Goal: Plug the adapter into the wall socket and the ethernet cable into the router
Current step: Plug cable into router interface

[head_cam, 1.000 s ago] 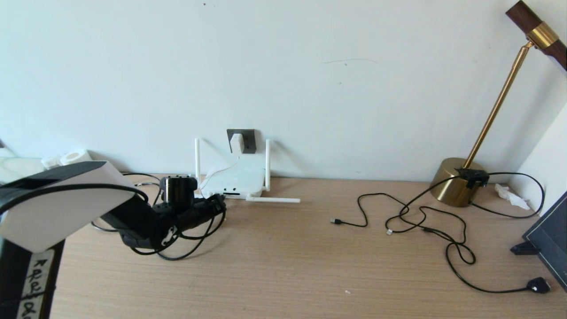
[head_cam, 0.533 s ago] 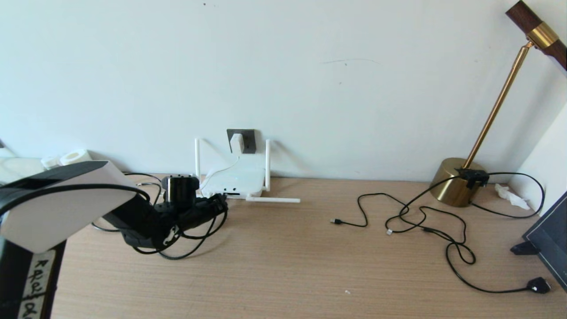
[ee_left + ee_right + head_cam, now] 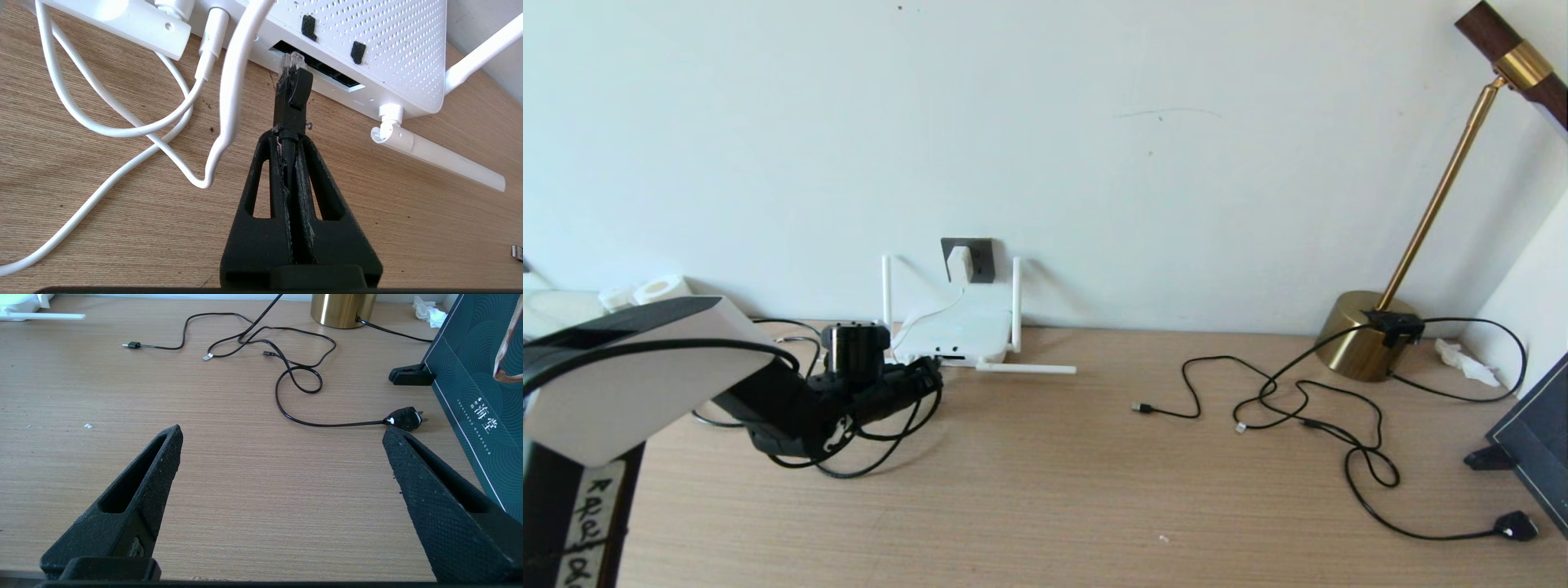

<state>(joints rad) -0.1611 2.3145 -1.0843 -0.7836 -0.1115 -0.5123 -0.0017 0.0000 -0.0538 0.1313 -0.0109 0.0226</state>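
- Low at the left of the wooden desk, the left gripper is pinched tight on the ethernet cable, holding it just behind its black plug.
- That plug's clear tip points at the dark port slot on the router edge and sits right at the slot's mouth (whether it has entered the slot cannot be told from the left wrist view).
- In the head view the same gripper lies just in front of the router's near edge, with loops of black cable hanging around the arm.
- Meanwhile the router lies flat against the wall, two stick antennas upright and one lying along the desk to its right.
- Directly above it, the adapter sits on the wall socket, a dark plate on the wall; its thin white cord drops to the router.
- Seen from the left wrist, more white cord loops over the desk beside the plug.
- Over on the other side, the right gripper hovers above bare desk with its fingers spread wide and nothing between them.
- Ahead of it lie thin black cables tangled near a brass lamp base; one ends in a black mains plug near a dark green box.
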